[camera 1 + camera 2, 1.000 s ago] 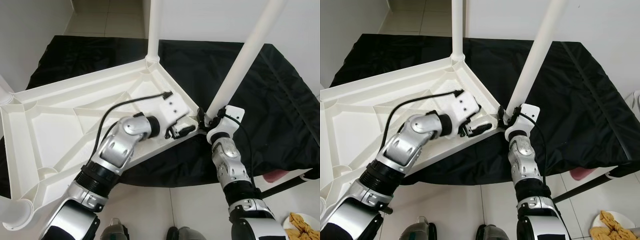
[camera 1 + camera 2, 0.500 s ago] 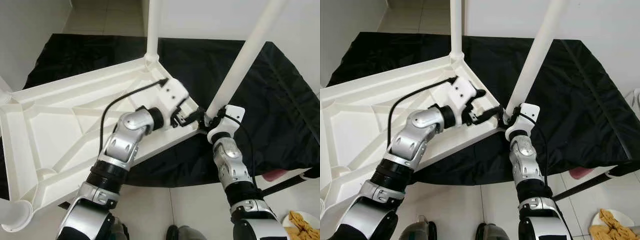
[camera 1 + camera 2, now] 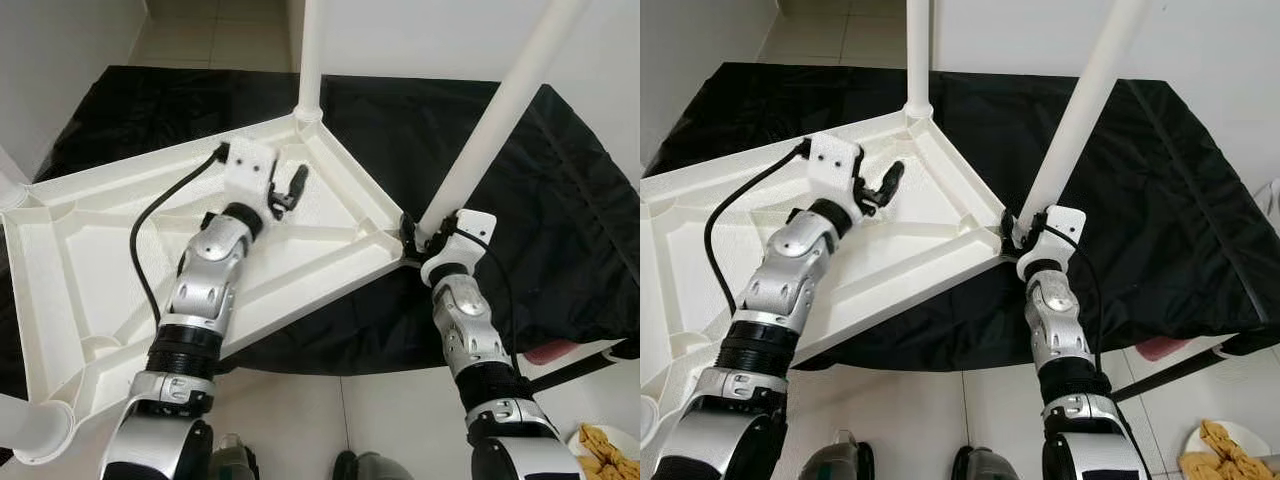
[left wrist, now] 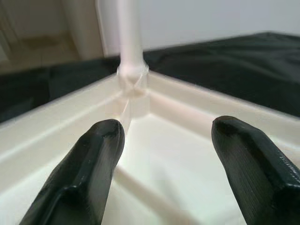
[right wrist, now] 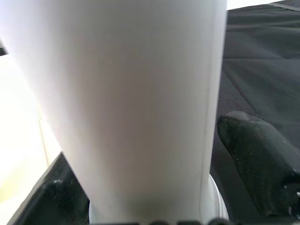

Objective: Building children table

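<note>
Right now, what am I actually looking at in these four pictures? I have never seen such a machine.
You are seeing through a humanoid robot's cameras. Two pictures come from its head, looking down at its silver arms. The other two come from cameras on each wrist, looking along the black fingers. A white plastic children's table lies upside down on a black cloth. The right gripper is open around the near table leg, close to where it meets the table's corner. The left gripper is open, holding nothing, and points toward the far leg, which already stands in its corner socket.
</note>
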You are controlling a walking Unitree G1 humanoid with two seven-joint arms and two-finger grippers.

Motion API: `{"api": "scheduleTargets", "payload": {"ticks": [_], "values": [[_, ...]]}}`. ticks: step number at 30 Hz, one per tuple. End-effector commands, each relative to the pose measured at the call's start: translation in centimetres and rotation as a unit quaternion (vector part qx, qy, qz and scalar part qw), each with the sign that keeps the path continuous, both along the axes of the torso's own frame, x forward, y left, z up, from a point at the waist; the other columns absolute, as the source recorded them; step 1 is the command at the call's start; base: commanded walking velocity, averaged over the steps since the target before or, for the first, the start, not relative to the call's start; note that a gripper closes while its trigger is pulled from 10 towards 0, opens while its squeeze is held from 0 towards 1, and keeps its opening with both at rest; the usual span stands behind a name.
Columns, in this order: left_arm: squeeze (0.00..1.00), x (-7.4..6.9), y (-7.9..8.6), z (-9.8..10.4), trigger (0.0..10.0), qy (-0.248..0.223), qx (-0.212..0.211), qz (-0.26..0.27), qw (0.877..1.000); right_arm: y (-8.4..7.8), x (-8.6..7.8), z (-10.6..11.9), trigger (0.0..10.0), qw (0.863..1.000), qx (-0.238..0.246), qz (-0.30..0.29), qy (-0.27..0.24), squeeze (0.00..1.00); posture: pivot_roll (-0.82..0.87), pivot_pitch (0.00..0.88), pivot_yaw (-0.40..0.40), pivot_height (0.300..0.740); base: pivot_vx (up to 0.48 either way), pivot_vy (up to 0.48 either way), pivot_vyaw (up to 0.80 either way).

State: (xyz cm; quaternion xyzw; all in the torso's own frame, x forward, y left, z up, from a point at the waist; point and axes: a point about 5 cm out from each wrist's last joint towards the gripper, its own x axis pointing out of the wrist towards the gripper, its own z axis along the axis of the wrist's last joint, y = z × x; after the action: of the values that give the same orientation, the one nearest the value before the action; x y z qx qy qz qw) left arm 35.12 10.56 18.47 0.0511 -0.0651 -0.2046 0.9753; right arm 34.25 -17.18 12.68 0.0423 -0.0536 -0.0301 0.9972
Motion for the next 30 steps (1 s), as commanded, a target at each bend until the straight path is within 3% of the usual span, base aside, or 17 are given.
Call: {"api": "scheduleTargets", "payload": {"ticks": [1,5,6,8,9,11,12,13,14,15,16,20,21,22,23,25,30], "values": [[0.00,0.3,1.1,-1.0,10.0,0.013,0.000,0.057,0.998,-1.8,-0.4,-0.9,10.0,0.999,0.003,-0.042,0.018,0.00,0.04,0.088,-0.018,0.740,0.000,0.000,0.00],[0.00,0.9,3.1,-0.7,10.0,0.023,-0.047,0.143,0.988,-1.9,-0.5,-1.0,10.0,0.999,0.006,-0.050,0.018,0.00,0.04,0.087,-0.018,0.740,0.000,0.000,0.00],[0.00,0.9,3.1,-0.7,10.0,0.023,-0.047,0.143,0.988,-1.9,-0.5,-1.0,10.0,0.999,0.006,-0.050,0.018,0.00,0.04,0.087,-0.018,0.740,0.000,0.000,0.00],[0.00,1.2,4.7,-0.2,10.0,0.016,-0.076,0.216,0.973,-1.9,-0.5,-1.0,10.0,0.998,0.009,-0.054,0.017,0.00,0.05,0.086,-0.019,0.740,0.000,0.000,0.00],[0.00,1.2,4.7,-0.2,10.0,0.016,-0.076,0.216,0.973,-1.9,-0.5,-1.0,10.0,0.998,0.009,-0.054,0.017,0.00,0.05,0.086,-0.019,0.740,0.000,0.000,0.00],[0.00,1.2,6.5,-0.2,10.0,0.017,-0.109,0.297,0.949,-1.8,-0.5,-1.0,10.0,0.998,0.010,-0.054,0.018,0.00,0.05,0.086,-0.020,0.740,0.000,0.000,0.00],[0.00,1.2,6.5,-0.2,10.0,0.017,-0.109,0.297,0.949,-1.8,-0.5,-1.0,10.0,0.998,0.010,-0.054,0.018,0.00,0.05,0.086,-0.020,0.740,0.000,0.000,0.00],[0.00,1.0,7.7,-0.4,10.0,0.022,-0.118,0.356,0.927,-1.7,-0.5,-1.0,10.0,0.998,0.010,-0.054,0.018,0.00,0.05,0.084,-0.022,0.740,0.000,0.000,0.00],[0.00,0.8,8.2,-0.5,10.0,0.029,-0.127,0.384,0.914,-1.7,-0.4,-1.0,10.0,0.998,0.010,-0.054,0.018,0.00,0.05,0.084,-0.022,0.740,0.000,0.000,0.00],[0.00,0.8,8.2,-0.5,10.0,0.029,-0.127,0.384,0.914,-1.7,-0.4,-1.0,10.0,0.998,0.010,-0.054,0.018,0.00,0.05,0.084,-0.022,0.740,0.000,0.000,0.00],[0.00,0.7,8.5,-0.6,10.0,0.031,-0.122,0.405,0.906,-1.6,-0.4,-1.0,10.0,0.998,0.010,-0.054,0.018,0.00,0.05,0.083,-0.022,0.740,0.000,0.000,0.00],[0.00,0.8,7.6,-1.0,10.0,0.046,-0.161,0.375,0.912,-1.7,-0.3,-0.9,10.0,0.998,0.010,-0.054,0.018,0.00,0.06,0.083,-0.022,0.740,0.000,0.000,0.00],[0.00,0.9,6.8,-0.9,10.0,0.042,-0.157,0.344,0.925,-1.8,-0.4,-0.9,10.0,0.998,0.009,-0.053,0.017,0.00,0.05,0.084,-0.021,0.740,0.000,0.000,0.00],[0.00,0.9,6.8,-0.9,10.0,0.042,-0.157,0.344,0.925,-1.8,-0.4,-0.9,10.0,0.998,0.009,-0.053,0.017,0.00,0.05,0.084,-0.021,0.740,0.000,0.000,0.00],[0.00,1.0,6.2,-0.8,10.0,0.038,-0.149,0.325,0.933,-1.9,-0.4,-1.0,10.0,0.999,0.009,-0.052,0.016,0.00,0.05,0.084,-0.021,0.740,0.000,0.000,0.00],[0.00,1.0,6.2,-0.8,10.0,0.038,-0.149,0.325,0.933,-1.9,-0.4,-1.0,10.0,0.999,0.009,-0.052,0.016,0.00,0.05,0.084,-0.021,0.740,0.000,0.000,0.00],[0.00,0.7,4.8,-0.2,10.0,0.012,-0.143,0.277,0.950,-2.0,-0.7,-1.0,10.0,1.000,0.004,-0.027,0.009,0.00,0.06,0.088,-0.028,0.740,0.000,0.000,0.00]]}}
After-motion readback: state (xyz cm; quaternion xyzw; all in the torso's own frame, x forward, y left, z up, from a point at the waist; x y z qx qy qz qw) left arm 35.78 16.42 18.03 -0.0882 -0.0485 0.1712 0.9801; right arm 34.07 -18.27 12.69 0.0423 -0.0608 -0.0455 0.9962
